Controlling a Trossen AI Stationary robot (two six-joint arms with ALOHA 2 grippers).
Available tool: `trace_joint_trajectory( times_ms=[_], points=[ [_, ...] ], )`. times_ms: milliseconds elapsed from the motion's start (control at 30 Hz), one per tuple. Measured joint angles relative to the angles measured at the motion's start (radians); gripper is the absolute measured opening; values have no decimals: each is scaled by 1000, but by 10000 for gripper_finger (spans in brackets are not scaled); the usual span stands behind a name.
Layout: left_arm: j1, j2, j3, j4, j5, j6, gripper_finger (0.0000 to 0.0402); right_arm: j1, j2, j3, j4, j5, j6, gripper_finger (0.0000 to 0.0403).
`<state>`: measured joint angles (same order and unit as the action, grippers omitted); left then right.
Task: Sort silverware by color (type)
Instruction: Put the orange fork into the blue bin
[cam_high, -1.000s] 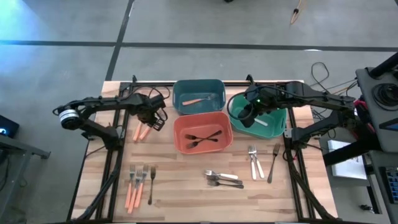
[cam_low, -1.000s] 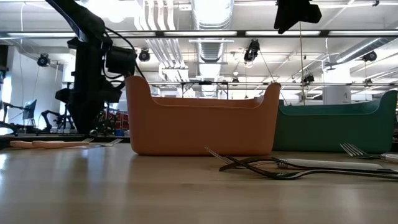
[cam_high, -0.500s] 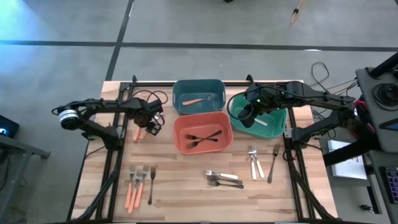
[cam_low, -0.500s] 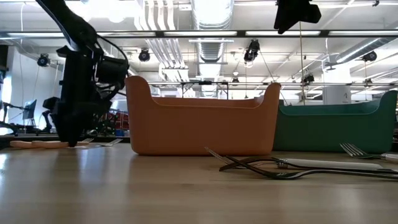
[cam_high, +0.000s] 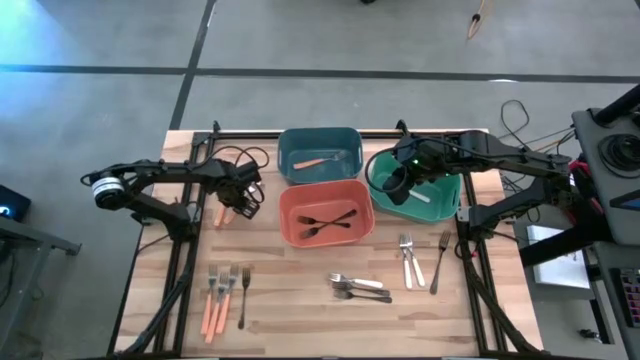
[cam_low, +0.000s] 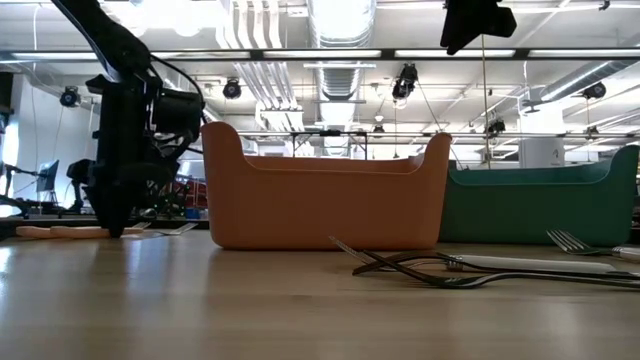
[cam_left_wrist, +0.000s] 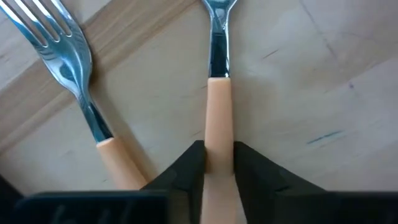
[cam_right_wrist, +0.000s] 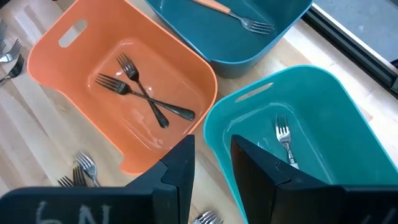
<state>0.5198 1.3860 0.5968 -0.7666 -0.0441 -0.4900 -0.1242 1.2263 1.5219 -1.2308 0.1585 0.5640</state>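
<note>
The left gripper (cam_high: 243, 203) is lowered to the wooden surface (cam_high: 300, 300) just left of the orange-red bin (cam_high: 325, 213), over a pair of orange-handled forks (cam_high: 228, 211) lying there. In the left wrist view its fingers (cam_left_wrist: 189, 163) are seen closed narrowly on either side of the handle of one orange-handled fork (cam_left_wrist: 217, 99), whose metal head points away from the wrist; the second fork of the pair (cam_left_wrist: 84, 102) lies just beside it, at an angle, untouched. In the low view the left arm (cam_low: 125, 120) is seen reaching down to the surface beside the orange-red bin.

The right gripper (cam_high: 397, 182) is held above the green bin (cam_high: 440, 205), and its fingers (cam_right_wrist: 180, 165) are seen apart with nothing between them. One silver fork (cam_right_wrist: 284, 140) lies inside that bin. Two black forks (cam_high: 327, 222) lie crossed in the orange-red bin, and one orange-handled utensil (cam_high: 316, 162) lies in the teal bin (cam_high: 320, 152).

The rest of the silverware is spread on the surface: a cluster of orange-handled forks with one dark one (cam_high: 226, 295) near the front left corner, a pile of silver and dark pieces (cam_high: 358, 288) in front of the orange-red bin, and silver utensils (cam_high: 411, 258) with a single dark fork (cam_high: 440, 262) in front of the green bin.
</note>
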Motion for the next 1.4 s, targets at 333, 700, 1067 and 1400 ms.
trace_joint_trajectory(
  times_ms=[333, 700, 1067, 1400],
  points=[
    [-1, -30, 64, -56, -27, -27, 33, 0, 0, 0, 0, 0, -11, 95],
    [-1, -90, 403, -262, -191, 19, 33, 0, 0, 0, 1, 2, -45, 95],
    [31, -24, 643, -157, -272, 243, 33, 0, 0, 0, 0, 53, -117, 95],
    [4, 172, 832, -53, -161, 629, 33, 0, 0, 0, 0, 53, -138, 95]
  ],
)
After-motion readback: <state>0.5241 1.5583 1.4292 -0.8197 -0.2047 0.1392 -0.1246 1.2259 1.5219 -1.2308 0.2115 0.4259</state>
